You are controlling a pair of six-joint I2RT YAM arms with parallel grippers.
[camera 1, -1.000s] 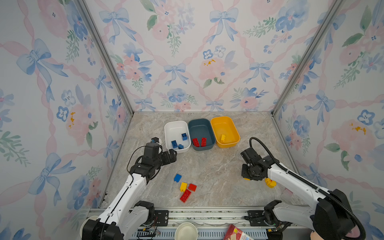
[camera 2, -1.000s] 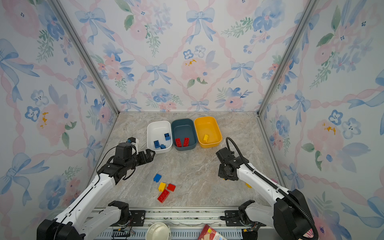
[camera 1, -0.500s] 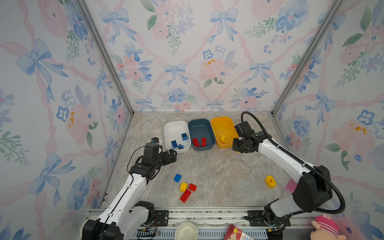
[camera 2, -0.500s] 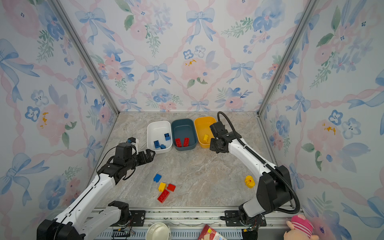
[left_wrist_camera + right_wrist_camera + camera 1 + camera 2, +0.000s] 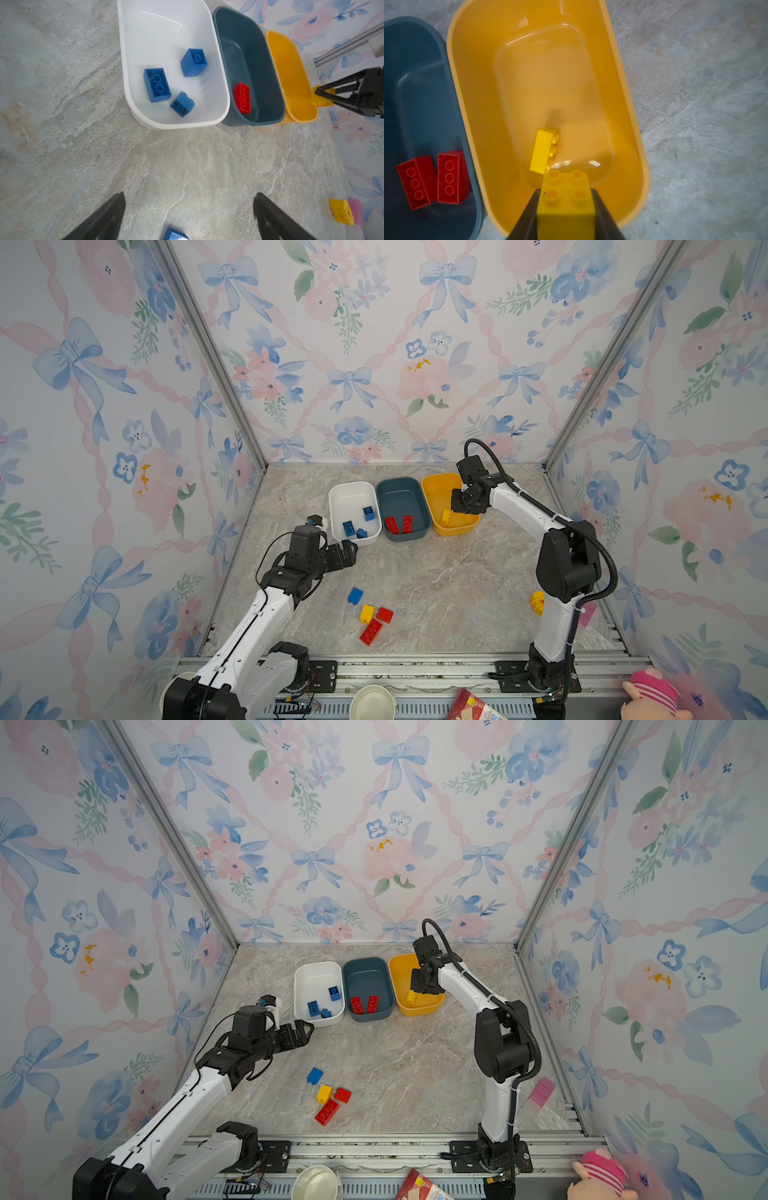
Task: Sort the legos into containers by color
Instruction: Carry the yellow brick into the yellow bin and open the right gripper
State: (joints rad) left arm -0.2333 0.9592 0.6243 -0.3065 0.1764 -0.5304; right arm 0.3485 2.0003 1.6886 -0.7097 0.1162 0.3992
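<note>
Legos [image 5: 371, 631] half sorted: right gripper [image 5: 464, 506] clamps a yellow brick [image 5: 565, 199] over the yellow tub [image 5: 436, 493] mid-frame, left gripper [image 5: 347, 554] gapes empty, five others lie loose below.

marble tabletop [image 5: 436, 572] with tubs [image 5: 401, 497] and loose bricks [image 5: 371, 631]

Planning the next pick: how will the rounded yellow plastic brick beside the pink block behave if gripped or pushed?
The rounded yellow plastic brick looks like hard moulded plastic, so probably stiff. Small against the yellow plastic tub, it seems light. Its curved face may let it rock or slip.
</note>
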